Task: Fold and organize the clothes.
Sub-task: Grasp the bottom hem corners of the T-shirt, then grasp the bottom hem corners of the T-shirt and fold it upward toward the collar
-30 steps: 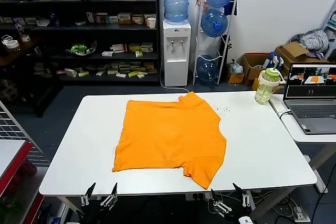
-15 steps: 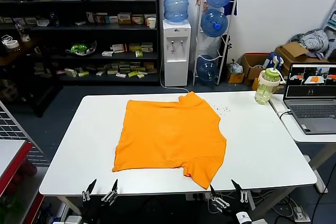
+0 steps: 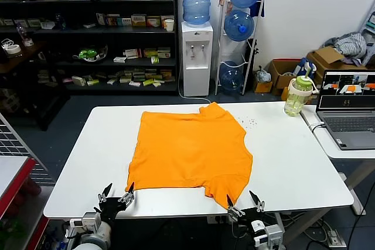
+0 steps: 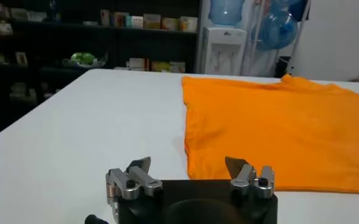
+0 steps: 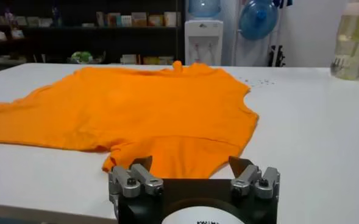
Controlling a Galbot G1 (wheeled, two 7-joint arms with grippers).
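The orange T-shirt (image 3: 190,150) lies flat on the white table (image 3: 293,162), plain side up, one sleeve pointing to the near right corner. No lettering shows. My left gripper (image 3: 117,194) is open at the table's near edge, just beside the shirt's near left corner (image 4: 194,159). My right gripper (image 3: 243,201) is open at the near edge, right before the sleeve's tip (image 5: 185,155). In the left wrist view the left gripper (image 4: 188,164) stands just short of the shirt's hem. In the right wrist view the right gripper (image 5: 191,163) faces the sleeve. Neither touches the cloth.
A green-lidded bottle (image 3: 297,96) stands at the table's far right corner. A laptop (image 3: 348,109) sits on a side table to the right. A water dispenser (image 3: 195,57), bottle rack (image 3: 240,33) and shelves (image 3: 88,27) stand behind. A wire rack (image 3: 17,144) is at left.
Both grippers have risen and moved forward from below the table's near edge toward the shirt. The shirt has not moved.
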